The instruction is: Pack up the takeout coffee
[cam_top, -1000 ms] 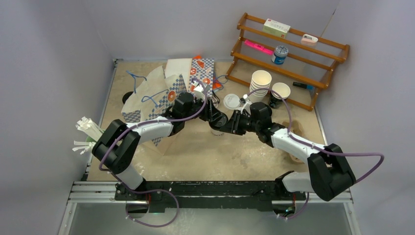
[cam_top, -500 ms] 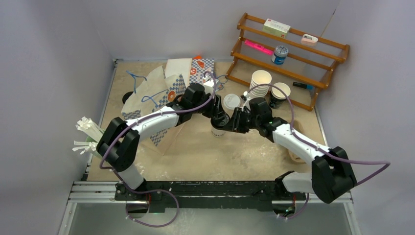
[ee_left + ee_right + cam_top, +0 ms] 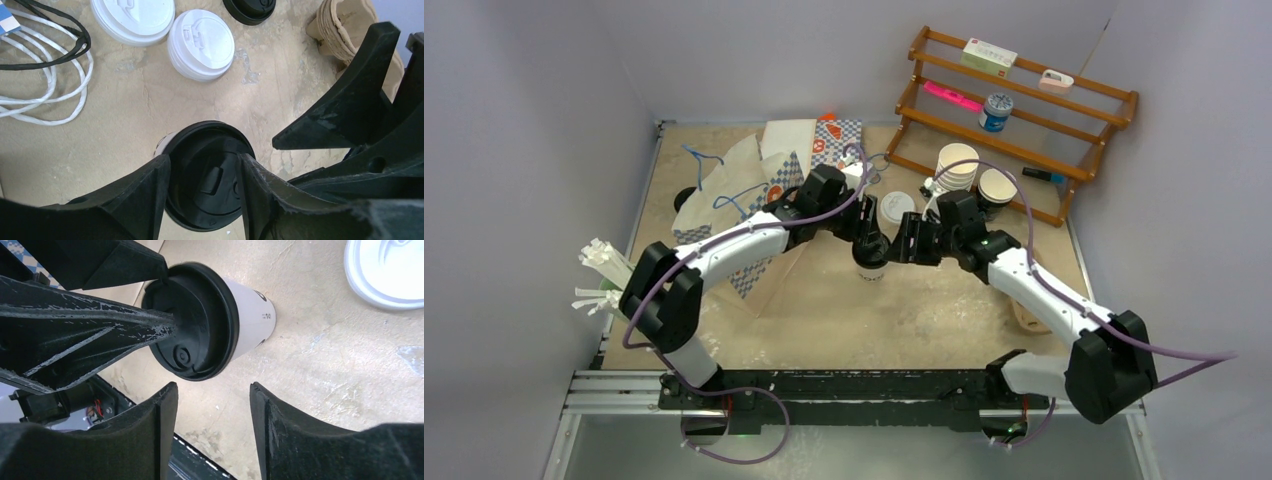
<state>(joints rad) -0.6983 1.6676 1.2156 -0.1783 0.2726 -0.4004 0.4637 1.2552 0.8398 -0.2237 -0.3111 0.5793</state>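
One takeout coffee (image 3: 870, 264), a pale paper cup with a black sip lid (image 3: 207, 180), stands upright mid-table. My left gripper (image 3: 866, 242) hangs right over it. Its fingers are apart and narrower than the lid, and in the left wrist view they lie across the lid's top (image 3: 202, 162). In the right wrist view the left fingertips (image 3: 165, 322) touch the lid (image 3: 195, 335) of the cup (image 3: 250, 320). My right gripper (image 3: 904, 247) is open just right of the cup, with only bare table between its fingers (image 3: 212, 390).
Two loose white lids (image 3: 132, 17) (image 3: 201, 44) and a black lid (image 3: 249, 6) lie beyond the cup, beside a pulp cup carrier (image 3: 345, 25). A chequered paper bag (image 3: 754, 190) lies at the back left. Stacked white cups (image 3: 956, 165) stand by a wooden rack (image 3: 1014, 110).
My right gripper has opened and drawn back a little from the cup. My left arm has risen a little over the lid, and its jaws have widened. The cup stays in place.
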